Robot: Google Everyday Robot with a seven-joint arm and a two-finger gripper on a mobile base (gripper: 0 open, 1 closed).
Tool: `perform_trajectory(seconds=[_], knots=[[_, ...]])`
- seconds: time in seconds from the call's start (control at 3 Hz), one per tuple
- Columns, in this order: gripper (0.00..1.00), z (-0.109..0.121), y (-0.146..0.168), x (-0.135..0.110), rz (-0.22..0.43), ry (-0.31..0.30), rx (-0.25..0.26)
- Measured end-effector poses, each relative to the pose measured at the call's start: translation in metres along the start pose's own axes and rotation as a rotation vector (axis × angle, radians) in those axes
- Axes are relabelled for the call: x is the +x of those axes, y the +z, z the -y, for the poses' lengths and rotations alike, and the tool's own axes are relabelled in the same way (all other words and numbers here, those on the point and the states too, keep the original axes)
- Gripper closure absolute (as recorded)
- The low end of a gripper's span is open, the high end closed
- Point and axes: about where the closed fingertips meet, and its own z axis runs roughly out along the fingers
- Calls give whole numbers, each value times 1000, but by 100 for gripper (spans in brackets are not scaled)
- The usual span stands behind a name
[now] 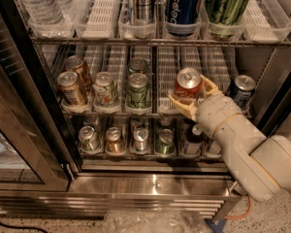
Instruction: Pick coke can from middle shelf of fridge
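Observation:
The coke can (188,83), red with a silver top, is held slightly tilted in the air above the front of the middle shelf (167,69), right of centre in the fridge (155,183). My gripper (195,97) is shut on the can, with one beige finger on its lower left and the other on its right. The white arm comes in from the lower right. The lower part of the can is hidden by the fingers.
On the middle shelf two green cans (138,89), a pale can (105,88) and two brown cans (70,87) stand to the left, and a blue can (242,89) to the right. Tall cans (184,4) stand above, several small cans (140,140) below. The open glass door (14,130) is on the left.

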Motion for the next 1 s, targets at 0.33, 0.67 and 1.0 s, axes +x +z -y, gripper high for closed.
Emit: perform_trajectory(seconds=[0.33,0.67,1.0], knots=[[100,-71,11,5,-13,26,-179],[100,-157,19,-2,-39,189,-388],[100,-168,22,-16,-31,214,-435]])
